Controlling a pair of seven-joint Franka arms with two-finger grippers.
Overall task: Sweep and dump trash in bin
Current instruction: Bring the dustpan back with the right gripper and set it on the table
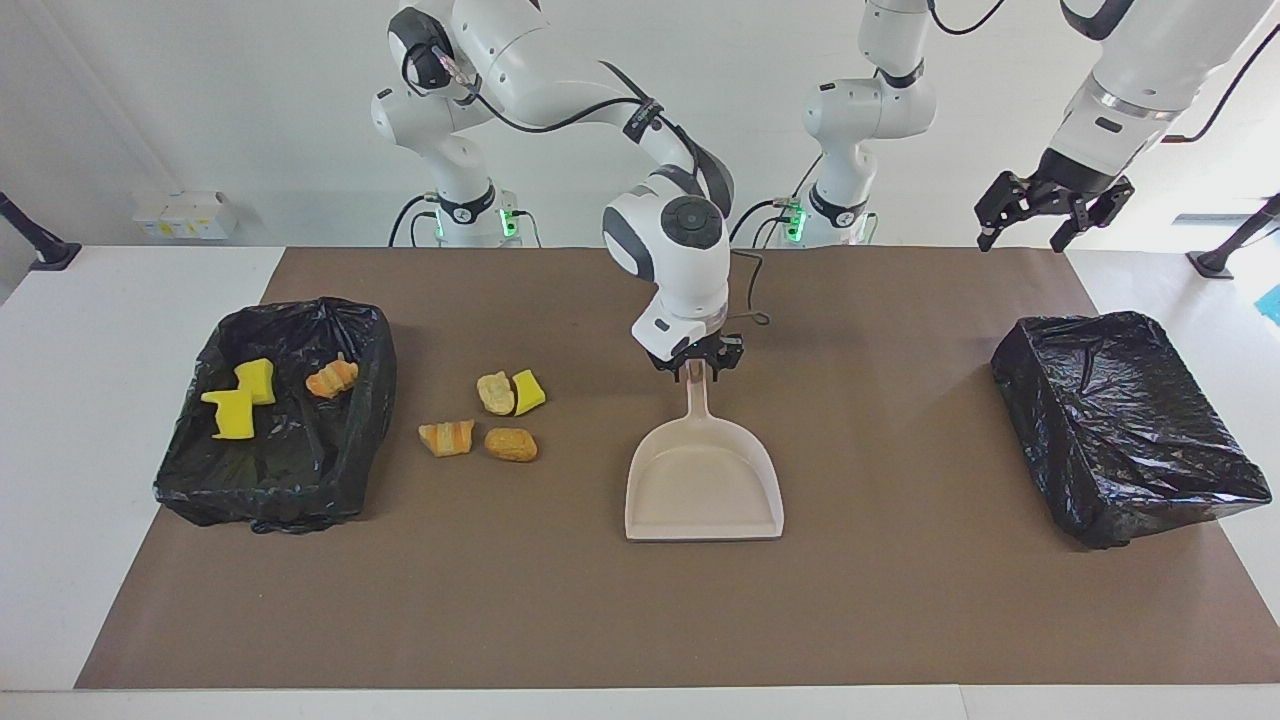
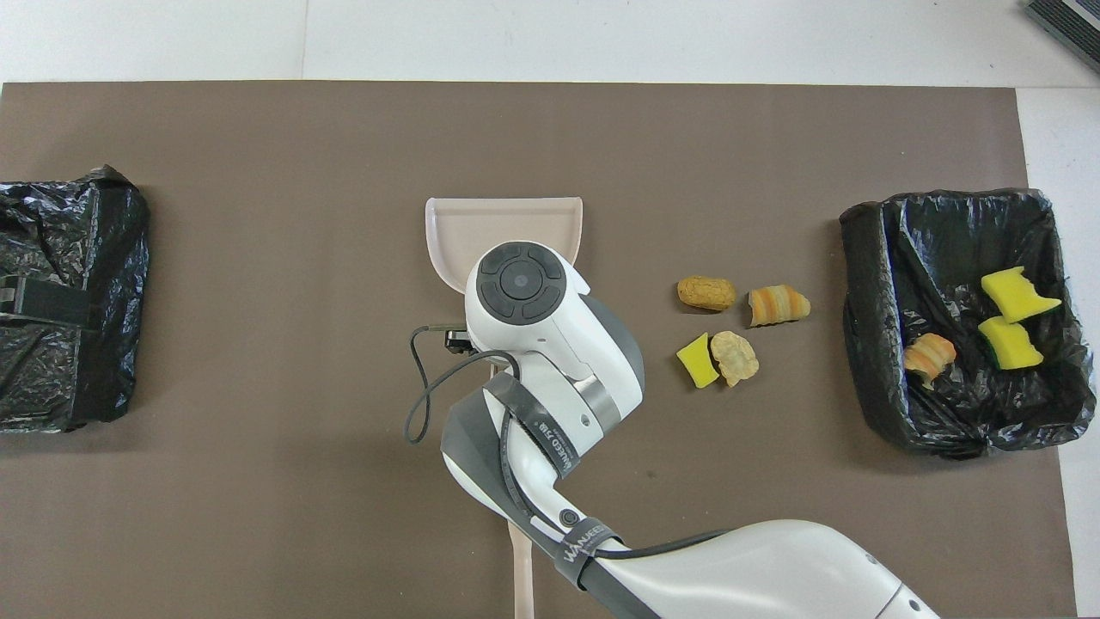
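Observation:
The beige dustpan (image 1: 703,485) (image 2: 503,225) lies flat on the brown mat at mid-table, handle toward the robots. My right gripper (image 1: 697,362) is low over the handle's end, fingers spread to either side of it; the overhead view hides them under the wrist. Several trash scraps (image 1: 490,420) (image 2: 730,327), yellow and tan, lie on the mat between the dustpan and the bin (image 1: 270,500) (image 2: 945,199) at the right arm's end. That bin holds two yellow chunks (image 1: 238,400) and an orange lump (image 1: 332,378). My left gripper (image 1: 1020,240) waits open, high over the left arm's end.
A second black-bagged bin (image 1: 1120,430) (image 2: 69,258) stands at the left arm's end of the mat. A narrow beige handle (image 2: 520,576) shows beneath the right arm at the overhead view's lower edge.

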